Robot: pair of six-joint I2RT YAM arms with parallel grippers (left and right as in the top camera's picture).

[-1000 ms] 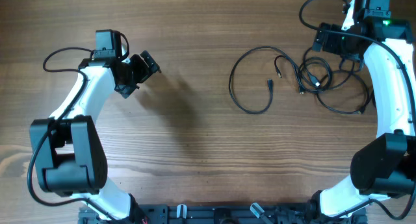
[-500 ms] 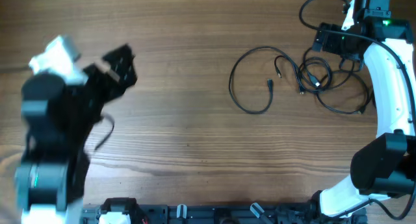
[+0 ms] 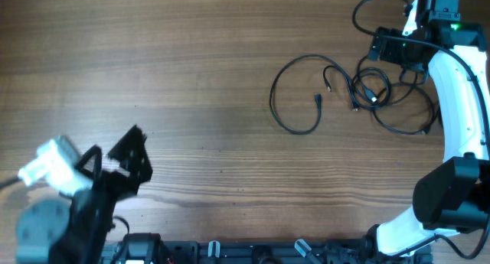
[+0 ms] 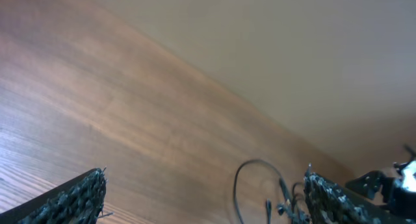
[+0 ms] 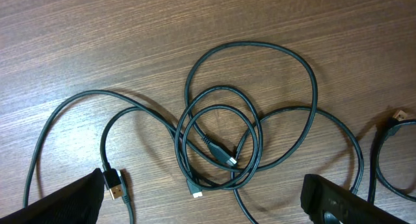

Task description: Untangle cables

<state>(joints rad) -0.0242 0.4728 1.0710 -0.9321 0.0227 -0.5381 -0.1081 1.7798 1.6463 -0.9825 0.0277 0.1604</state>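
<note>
Our left hand (image 3: 132, 153) has swung off, released, leaving the knotted cables (image 3: 373, 97) beneath our equally released right hand (image 5: 208, 201).

The bench (image 3: 214, 88) is warm brown wood with fine darker grain streaks. The cables (image 5: 221, 149) on it are black; one plug (image 5: 197, 193) is silver-white at its tip and another (image 5: 114, 188), left of the cables' knot, is brassy. Beside the cables, the right arm (image 3: 452, 88) is white with black joints and a small green light (image 3: 455, 27). The left tool (image 4: 205, 178) has black, pebbled fingers (image 4: 78, 198). The wall (image 4: 292, 42) beyond the cables is plain beige.
</note>
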